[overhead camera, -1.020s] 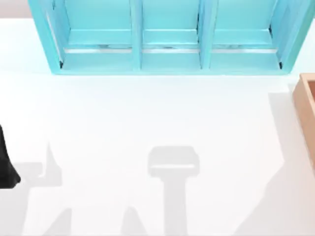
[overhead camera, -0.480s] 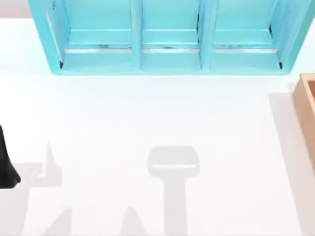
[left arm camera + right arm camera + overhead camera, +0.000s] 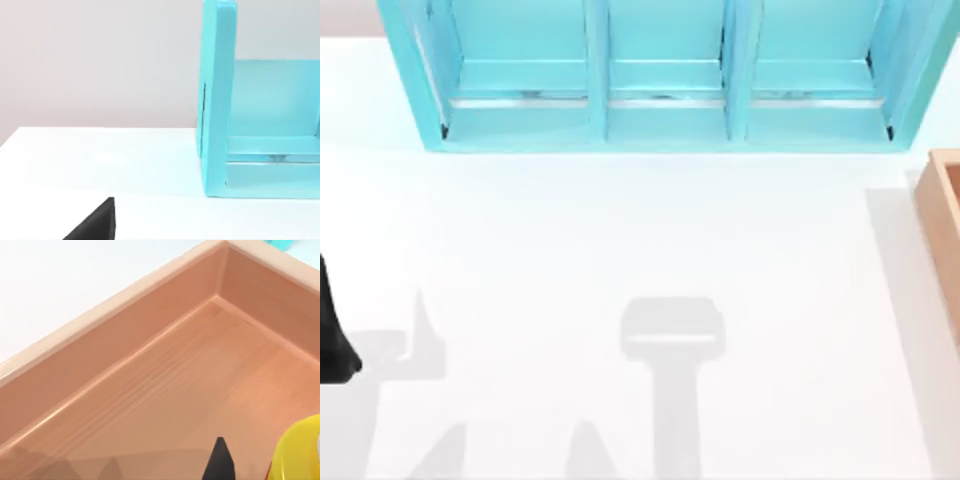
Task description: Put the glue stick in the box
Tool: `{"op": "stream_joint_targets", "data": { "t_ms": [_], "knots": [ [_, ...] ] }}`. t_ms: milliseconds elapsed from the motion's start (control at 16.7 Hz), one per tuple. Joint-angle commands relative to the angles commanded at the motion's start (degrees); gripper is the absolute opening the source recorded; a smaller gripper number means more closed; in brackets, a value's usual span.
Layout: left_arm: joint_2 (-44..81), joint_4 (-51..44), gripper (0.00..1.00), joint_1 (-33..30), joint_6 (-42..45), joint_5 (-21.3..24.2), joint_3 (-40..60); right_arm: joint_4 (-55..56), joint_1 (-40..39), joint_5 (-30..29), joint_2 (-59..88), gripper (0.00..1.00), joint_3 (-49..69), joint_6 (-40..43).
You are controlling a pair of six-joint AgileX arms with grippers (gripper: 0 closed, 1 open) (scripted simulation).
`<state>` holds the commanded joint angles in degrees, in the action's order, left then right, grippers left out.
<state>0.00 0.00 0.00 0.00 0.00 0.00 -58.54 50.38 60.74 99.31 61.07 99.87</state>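
One yellow glue stick (image 3: 300, 452) beside right tool (image 3: 220, 462) above box (image 3: 165, 385); no readable writing; grip unclear.

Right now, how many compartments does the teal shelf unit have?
3, side by side along the table's far edge in the top view: teal shelf unit has a left compartment, middle compartment and right compartment. None seems hidden.

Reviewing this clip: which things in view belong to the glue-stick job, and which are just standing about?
Part of the job:
- glue stick, its yellow end over the box's inside
- box, wood-coloured, at the table's right edge
- right gripper, above the box

Standing about:
- teal shelf unit, three compartments, at the back
- left arm, parked at the left edge
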Motion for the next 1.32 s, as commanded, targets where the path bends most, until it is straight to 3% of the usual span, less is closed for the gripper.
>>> {"op": "stream_joint_targets", "data": {
  "t_ms": [780, 1140, 1320],
  "knots": [
    [0.0, 0.0, 1.0, 0.0, 0.0, 0.0, 0.0, 27.3, -8.7, -0.2, 0.8, 0.0, -9.8, -18.9],
    [0.0, 0.0, 1.0, 0.0, 0.0, 0.0, 0.0, 29.0, -9.3, -0.2, 0.8, 0.0, -10.4, -20.1],
    [0.0, 0.0, 1.0, 0.0, 0.0, 0.0, 0.0, 29.0, -9.3, -0.2, 0.8, 0.23, -10.4, -20.1]
  ]
}}
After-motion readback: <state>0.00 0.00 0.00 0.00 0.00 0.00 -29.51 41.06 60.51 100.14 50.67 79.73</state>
